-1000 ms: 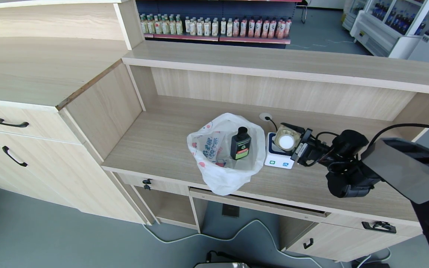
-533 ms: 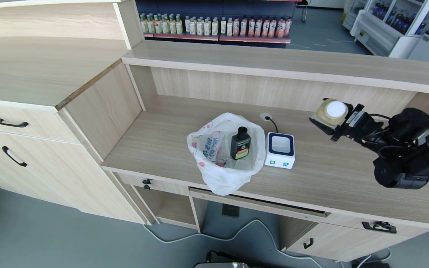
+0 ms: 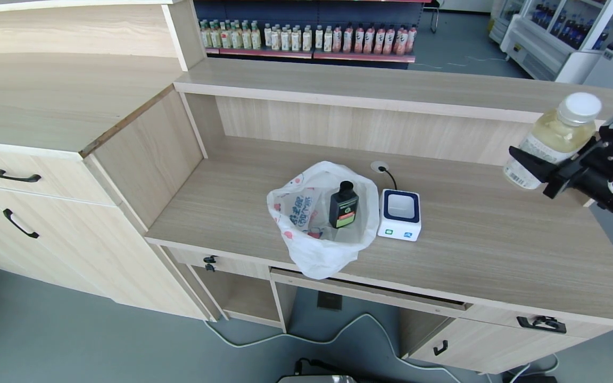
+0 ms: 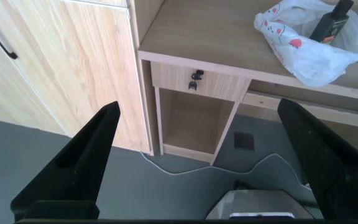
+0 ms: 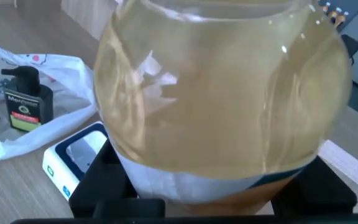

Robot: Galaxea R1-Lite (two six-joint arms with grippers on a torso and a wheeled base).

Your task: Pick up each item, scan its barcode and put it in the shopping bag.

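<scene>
Right gripper (image 3: 548,162) is clamped on the bottle (image 3: 551,135), raised above the counter (image 3: 471,239) at its right end. Bottle axis is tilted, cap to 1 o'clock and base to 7.

In the head view the scanner (image 3: 399,213) lies between 8 and 9 o'clock of the gripper, well apart. The bag (image 3: 312,255) stands just beyond it, a dark bottle (image 3: 344,205) inside.

Judgement: the right arm is nearer.

Left gripper (image 4: 199,106) hangs wide open, high before the counter front.

The head view alone shows the tilt. The right wrist view shows the pale label band at the jaws.
</scene>
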